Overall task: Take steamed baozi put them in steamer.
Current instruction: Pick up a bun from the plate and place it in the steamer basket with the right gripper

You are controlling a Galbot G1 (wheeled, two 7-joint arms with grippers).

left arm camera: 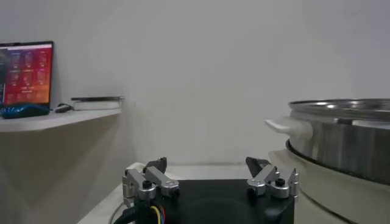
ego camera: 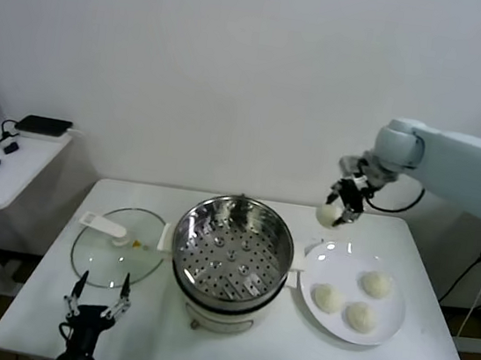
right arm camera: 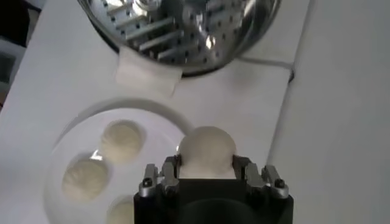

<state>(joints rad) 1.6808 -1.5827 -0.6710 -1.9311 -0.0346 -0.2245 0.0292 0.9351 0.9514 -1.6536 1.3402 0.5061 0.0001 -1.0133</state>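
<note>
My right gripper (ego camera: 336, 207) is shut on one off-white baozi (ego camera: 329, 214), held in the air above the far edge of the white plate (ego camera: 389, 328), to the right of the steamer. In the right wrist view the baozi (right arm camera: 207, 152) sits between the fingers (right arm camera: 166, 173). Three baozi (ego camera: 328, 298) (ego camera: 376, 284) (ego camera: 360, 316) lie on the plate; they also show in the right wrist view (right arm camera: 122, 140). The steel steamer (ego camera: 231, 254) with its perforated tray stands mid-table and holds no bun. My left gripper (ego camera: 97, 296) is open and empty, low at the table's front left.
A round glass lid (ego camera: 117, 257) with a white handle lies flat left of the steamer. A side desk (ego camera: 11, 172) with a mouse and a laptop stands at the far left. The steamer's white handle (left arm camera: 286, 126) shows close to my left gripper (left arm camera: 207, 170).
</note>
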